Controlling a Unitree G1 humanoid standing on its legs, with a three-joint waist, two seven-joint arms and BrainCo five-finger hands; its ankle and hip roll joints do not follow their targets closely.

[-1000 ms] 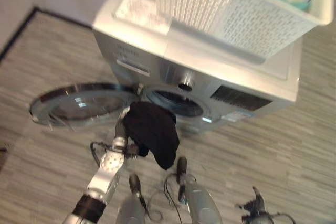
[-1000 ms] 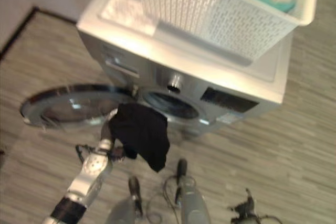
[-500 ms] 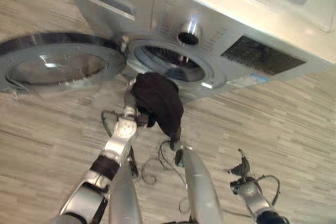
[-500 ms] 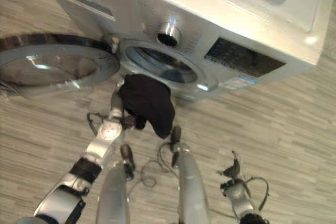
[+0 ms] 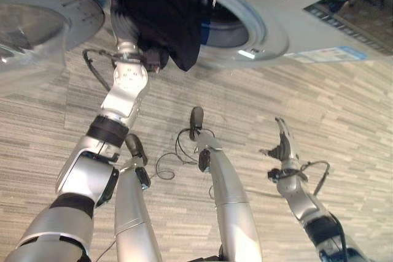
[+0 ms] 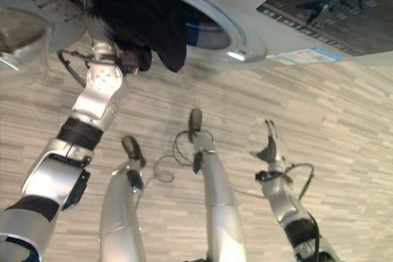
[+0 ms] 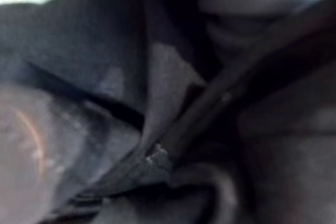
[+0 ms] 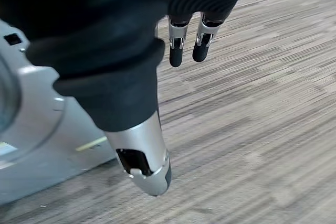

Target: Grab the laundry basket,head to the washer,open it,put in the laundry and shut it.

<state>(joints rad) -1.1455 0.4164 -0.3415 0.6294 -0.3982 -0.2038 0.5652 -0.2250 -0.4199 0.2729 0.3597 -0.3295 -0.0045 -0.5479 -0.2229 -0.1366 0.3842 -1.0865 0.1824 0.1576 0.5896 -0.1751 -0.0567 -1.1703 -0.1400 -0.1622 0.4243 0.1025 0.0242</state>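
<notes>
At the upper left of the head views, the washer's round glass door [image 5: 31,26] stands swung open beside the drum opening. Just to its right, the left hand [image 5: 126,26] reaches up to the lower rim of the opening, buried under a black garment [image 5: 163,23] that drapes over it; its fingers are hidden in the cloth, so I cannot tell how they are set. The garment lies half inside the drum mouth, with its lower edge hanging out over the rim. The left wrist view shows dark folds of this cloth pressed close. The silver washer [image 5: 270,23] runs on to the right, with a dark panel on its front. Lower right, well apart from the washer, the right hand [image 5: 284,145] hangs above the wood-grain floor [image 5: 344,108] with fingers straight and relaxed, holding nothing.
</notes>
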